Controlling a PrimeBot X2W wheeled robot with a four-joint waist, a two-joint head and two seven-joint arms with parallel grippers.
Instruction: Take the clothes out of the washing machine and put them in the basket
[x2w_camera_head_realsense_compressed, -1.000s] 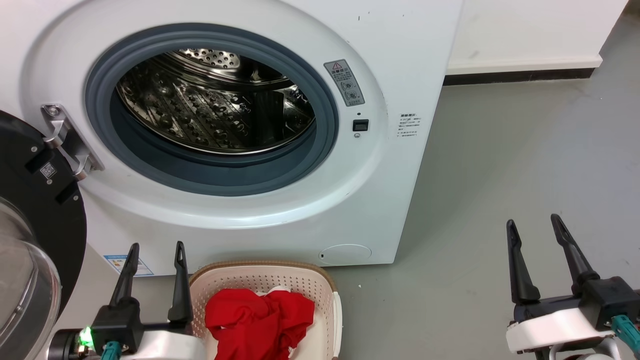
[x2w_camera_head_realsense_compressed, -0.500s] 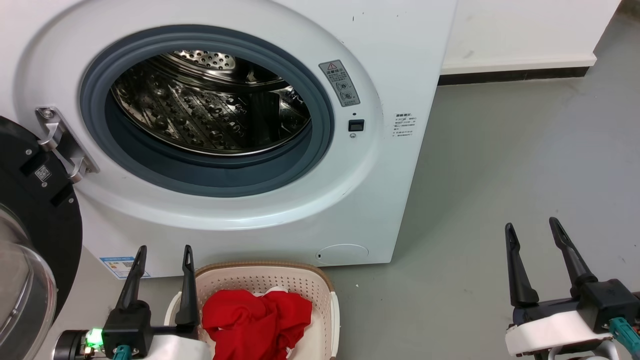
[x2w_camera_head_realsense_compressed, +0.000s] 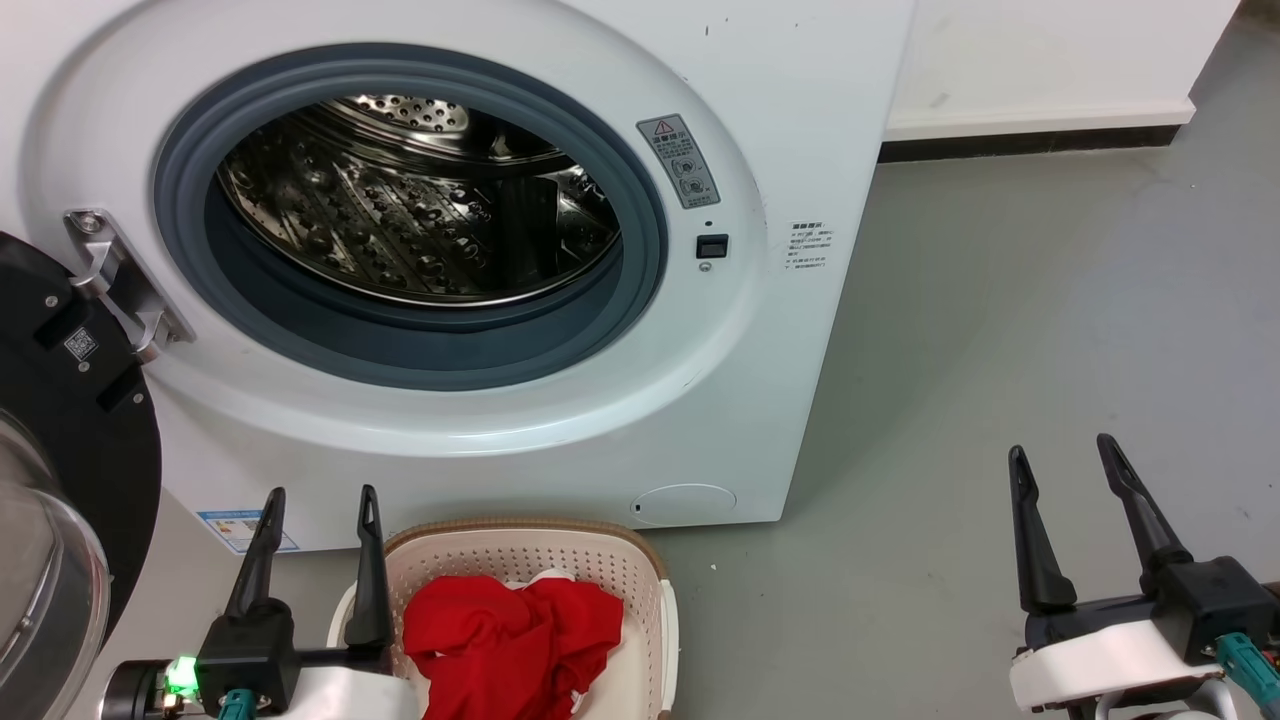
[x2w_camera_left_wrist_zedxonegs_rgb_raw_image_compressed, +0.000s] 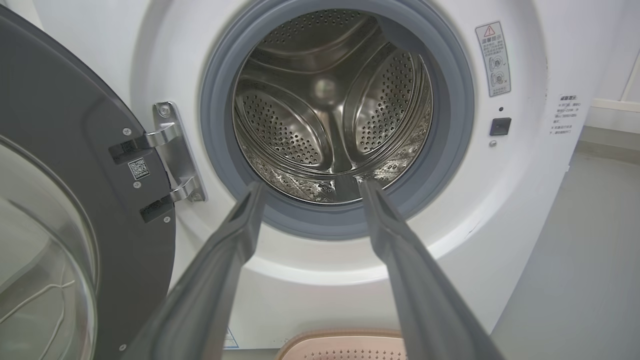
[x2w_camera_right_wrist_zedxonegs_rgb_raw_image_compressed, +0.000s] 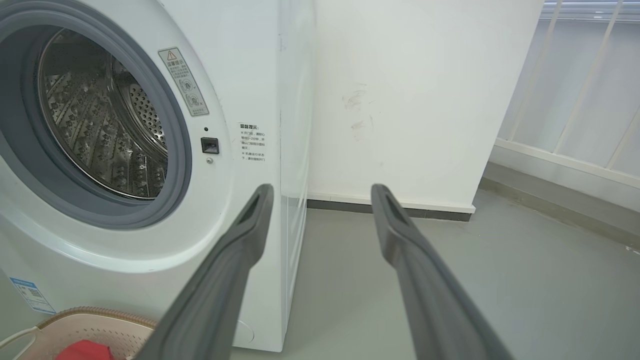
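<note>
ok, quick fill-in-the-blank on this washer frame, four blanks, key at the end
1. The washing machine has its door swung ____.
2. The clothes in the basket are ____ in colour.
3. The left gripper and right gripper have their fingers apart and hold ____.
4. The basket stands in ____ of the washing machine.

Missing words: open; red; nothing; front

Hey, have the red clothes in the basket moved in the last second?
No. The clothes lie in the same spot against the basket rim. The small shift of the whole head view is the camera's.
</note>
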